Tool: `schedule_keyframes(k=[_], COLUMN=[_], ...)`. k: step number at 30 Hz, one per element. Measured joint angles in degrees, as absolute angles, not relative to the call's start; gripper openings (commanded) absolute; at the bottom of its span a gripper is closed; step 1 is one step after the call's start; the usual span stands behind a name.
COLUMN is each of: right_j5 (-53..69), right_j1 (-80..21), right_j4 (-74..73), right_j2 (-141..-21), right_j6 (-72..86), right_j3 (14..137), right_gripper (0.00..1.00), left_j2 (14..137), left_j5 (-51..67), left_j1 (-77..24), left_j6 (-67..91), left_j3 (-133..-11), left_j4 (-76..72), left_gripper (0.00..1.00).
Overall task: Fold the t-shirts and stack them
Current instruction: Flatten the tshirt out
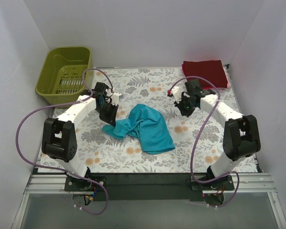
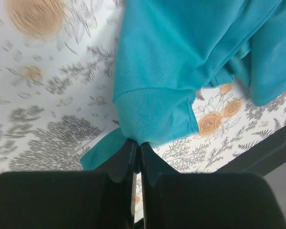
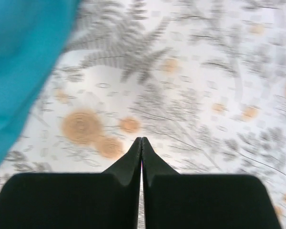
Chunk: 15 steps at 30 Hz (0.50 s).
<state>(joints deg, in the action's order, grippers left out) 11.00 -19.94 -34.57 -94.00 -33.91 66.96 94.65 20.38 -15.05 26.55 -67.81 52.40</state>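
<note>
teal t-shirt (image 1: 145, 128): is being left crumpled and unfolded near the middle of the table (image 1: 133, 81), one corner being drawn out toward the left.
left gripper (image 1: 109, 119): is being pressed closed on the teal t-shirt; in the left wrist view a hemmed edge of the cloth is being pinched at the fingertips (image 2: 128, 152), with only a thin slit between them.
right gripper (image 1: 184, 109): is being held closed and empty above bare floral cloth, just right of the teal t-shirt and not touching it.
dark red t-shirt (image 1: 204, 71): is being shown folded in the far right corner, well apart from both grippers.
pink t-shirt (image 1: 225, 85): is being glimpsed only as an edge beneath the dark red t-shirt.
basket (image 1: 50, 78): is being seen in the far left corner.
</note>
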Motion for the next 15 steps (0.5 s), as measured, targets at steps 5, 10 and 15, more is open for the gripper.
schedule_keyframes(k=[5, 10, 15], right_j5=[10.3, 15.8, 19.8], right_j1=[-14.2, -18.2, -29.6], right_j4=[-35.9, -37.7, -38.1], right_j2=[-94.0, -93.6, -89.3], right_j6=[-37.0, -35.5, -32.7], right_j3=[72.6, 74.4, 68.6], right_gripper=[0.12, 0.58, 0.7], left_j2=[95.1, 99.9, 105.3], left_j5=[22.1, 25.6, 28.0], left_j1=[-13.5, -10.2, -8.1], left_j6=[25.3, 26.1, 27.7], left_j3=[-75.4, -84.6, -96.3], left_j4=[56.0, 59.2, 61.9], left_gripper=[0.0, 0.0, 0.0])
